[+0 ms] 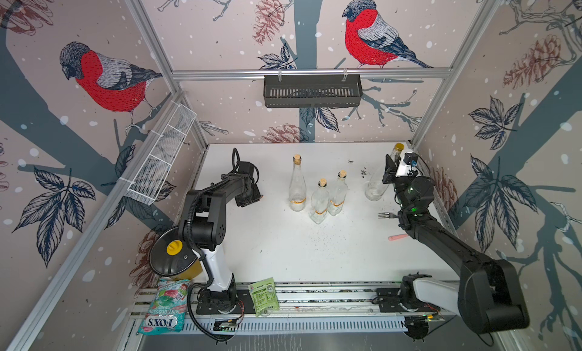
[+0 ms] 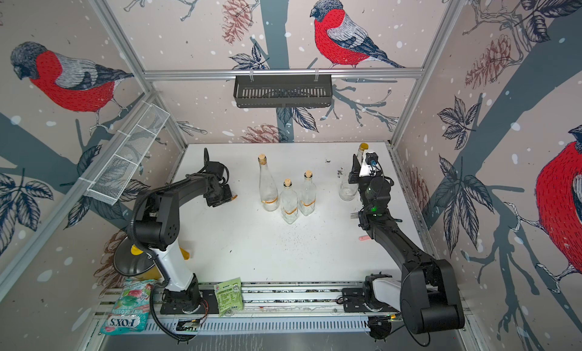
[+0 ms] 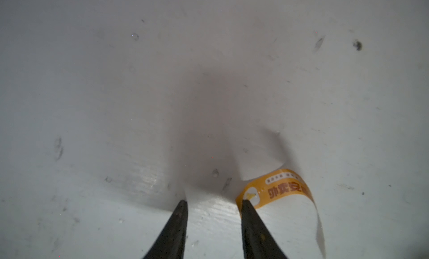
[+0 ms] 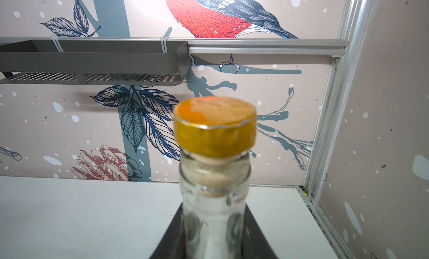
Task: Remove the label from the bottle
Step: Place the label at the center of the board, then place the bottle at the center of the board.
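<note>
I have the white table filling the lower middle of both top views. The right arm runs from the lower right corner of the frame up to mid right. The left arm bends up from the lower left towards left of centre.

At centre frame, three corked bottles stand upright close together, each with an orange band near its base. To their right, the bottle is clear glass with a yellow cap, and it leans with the cap towards the far right corner of the table. The right gripper is clenched on its neck, a dark finger on each side of the glass. I cannot tell whether its base rests on the table.

At the lower left a black lid with a yellow knob sits behind the left arm. A mint bag and a green packet lie on the rail along the bottom. A fork lies just below the held bottle, partly under the right arm.

In the left wrist view the left gripper is released, its fingers apart over bare table. The label, an orange strip curled on the table at the lower right of that frame, touches one fingertip.
</note>
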`<state>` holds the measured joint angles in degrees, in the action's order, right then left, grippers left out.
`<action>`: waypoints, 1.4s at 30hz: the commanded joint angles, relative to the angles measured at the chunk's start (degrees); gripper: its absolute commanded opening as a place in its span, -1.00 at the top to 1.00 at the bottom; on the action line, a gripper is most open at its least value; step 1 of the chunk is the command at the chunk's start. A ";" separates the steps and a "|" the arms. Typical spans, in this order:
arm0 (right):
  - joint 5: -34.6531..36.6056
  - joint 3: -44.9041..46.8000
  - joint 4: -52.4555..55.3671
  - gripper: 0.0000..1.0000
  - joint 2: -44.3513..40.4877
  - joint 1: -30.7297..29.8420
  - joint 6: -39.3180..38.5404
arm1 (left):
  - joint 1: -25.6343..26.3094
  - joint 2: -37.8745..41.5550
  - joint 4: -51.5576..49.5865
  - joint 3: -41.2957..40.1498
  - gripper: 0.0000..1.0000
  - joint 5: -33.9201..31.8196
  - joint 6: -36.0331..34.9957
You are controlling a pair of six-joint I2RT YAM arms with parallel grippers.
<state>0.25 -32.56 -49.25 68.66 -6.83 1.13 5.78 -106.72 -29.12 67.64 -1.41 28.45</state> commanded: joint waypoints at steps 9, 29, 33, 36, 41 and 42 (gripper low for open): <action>-2.20 -2.13 -1.97 0.77 0.43 -0.16 -0.98 | -0.15 8.38 -1.35 -1.68 -0.72 -0.32 -6.39; -2.09 -6.66 6.25 -0.45 -0.66 -4.47 -5.02 | -0.02 29.67 1.86 -8.09 -0.98 12.59 -13.90; 0.17 -8.34 13.04 -0.64 -5.87 -8.74 -7.64 | 0.02 35.40 4.37 -11.23 -0.98 15.77 -15.67; -0.02 -8.58 18.36 -0.67 -10.76 -11.25 -7.44 | 0.59 40.81 7.26 -14.71 -0.98 19.40 -17.73; -2.34 -8.29 25.58 -0.75 -18.56 -15.55 -6.75 | 5.27 49.80 12.59 -19.77 -0.98 22.38 -19.78; -3.83 -8.31 26.82 -0.75 -19.60 -16.08 -6.76 | 6.18 50.78 13.10 -20.31 -0.98 23.07 -19.83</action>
<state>-1.19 -40.69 -27.70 51.03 -21.87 -5.32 10.41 -58.02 -20.95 48.38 18.15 10.72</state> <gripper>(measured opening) 0.875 0.990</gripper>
